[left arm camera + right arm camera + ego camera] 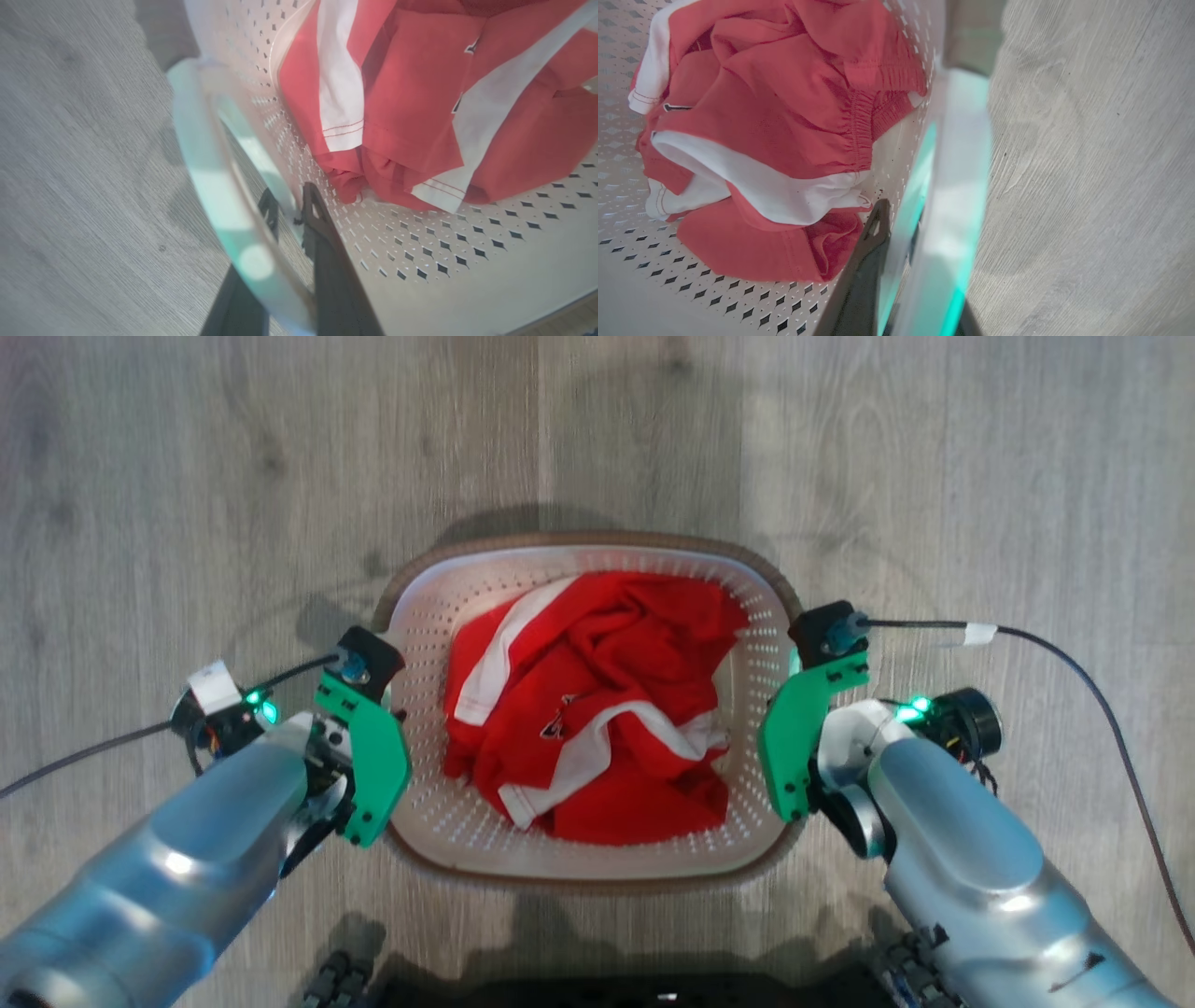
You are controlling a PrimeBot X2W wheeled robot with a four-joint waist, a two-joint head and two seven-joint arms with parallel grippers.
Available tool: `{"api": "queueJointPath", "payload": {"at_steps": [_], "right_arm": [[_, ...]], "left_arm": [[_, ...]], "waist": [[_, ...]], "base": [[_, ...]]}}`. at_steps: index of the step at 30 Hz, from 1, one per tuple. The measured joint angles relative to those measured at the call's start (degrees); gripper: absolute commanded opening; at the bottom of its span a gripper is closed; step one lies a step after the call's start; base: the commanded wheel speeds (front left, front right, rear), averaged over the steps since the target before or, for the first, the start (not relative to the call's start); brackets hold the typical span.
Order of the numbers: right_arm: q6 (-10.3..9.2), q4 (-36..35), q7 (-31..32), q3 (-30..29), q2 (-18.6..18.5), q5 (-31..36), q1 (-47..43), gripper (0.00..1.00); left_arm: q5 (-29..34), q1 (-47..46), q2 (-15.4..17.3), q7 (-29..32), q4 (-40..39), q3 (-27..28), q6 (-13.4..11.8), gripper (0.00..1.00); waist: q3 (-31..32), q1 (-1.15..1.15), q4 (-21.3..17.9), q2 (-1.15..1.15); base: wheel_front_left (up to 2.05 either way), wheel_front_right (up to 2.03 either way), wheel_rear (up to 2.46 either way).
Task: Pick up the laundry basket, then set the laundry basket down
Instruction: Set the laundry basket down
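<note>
The basket point(597, 539) sits in the middle of the head view against a pale wood-grain floor point(187, 476), straight ahead of the robot's dark base point(653, 991) and between the two arms. It is white with perforated walls and a brown rim. Whether it rests on the floor or hangs just clear of it cannot be told. Inside it lies a crumpled red garment point(597, 700) with white stripes, covering most of the bottom.

The left gripper point(373, 761) is at the basket's left side, its green mount leaning over the rim. In the left wrist view its fingers point(322, 233) straddle the perforated wall: one dark finger lies inside the basket, near the red cloth, and the other is outside, behind the white loop handle point(205, 177). The gripper is clenched on the wall there.

The right gripper point(792, 737) mirrors it at the basket's right side. In the right wrist view one finger point(873, 242) lies inside against the wall, just beside the garment's folded edge; the other is mostly hidden behind the right handle point(959, 177), which glows green. This gripper, too, is clamped on the basket's side wall.

A black cable point(1074, 653) trails from each wrist across the floor, away from the basket.
</note>
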State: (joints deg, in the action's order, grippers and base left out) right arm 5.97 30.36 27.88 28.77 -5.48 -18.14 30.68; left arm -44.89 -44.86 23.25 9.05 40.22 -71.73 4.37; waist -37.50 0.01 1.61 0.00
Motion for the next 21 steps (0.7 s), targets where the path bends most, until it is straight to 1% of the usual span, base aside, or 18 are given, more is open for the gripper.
{"api": "queueJointPath", "payload": {"at_steps": [12, 21], "right_arm": [[0.01, 7.51, -8.34, 1.14, 0.01, -1.58, 6.40, 0.00], [0.02, 12.58, -14.57, 3.39, -0.07, -6.57, 9.05, 0.00]], "left_arm": [[1.02, -4.47, -8.01, -9.57, 15.06, 0.02, 1.49, 0.00], [1.02, -6.08, -12.27, -14.28, 23.35, 0.02, 2.21, 0.00]], "waist": [[-6.50, 0.00, 0.93, 0.00], [-8.91, -0.02, 0.48, 0.00]], "base": [[0.00, 0.00, 0.00], [0.00, 0.00, 0.00]]}}
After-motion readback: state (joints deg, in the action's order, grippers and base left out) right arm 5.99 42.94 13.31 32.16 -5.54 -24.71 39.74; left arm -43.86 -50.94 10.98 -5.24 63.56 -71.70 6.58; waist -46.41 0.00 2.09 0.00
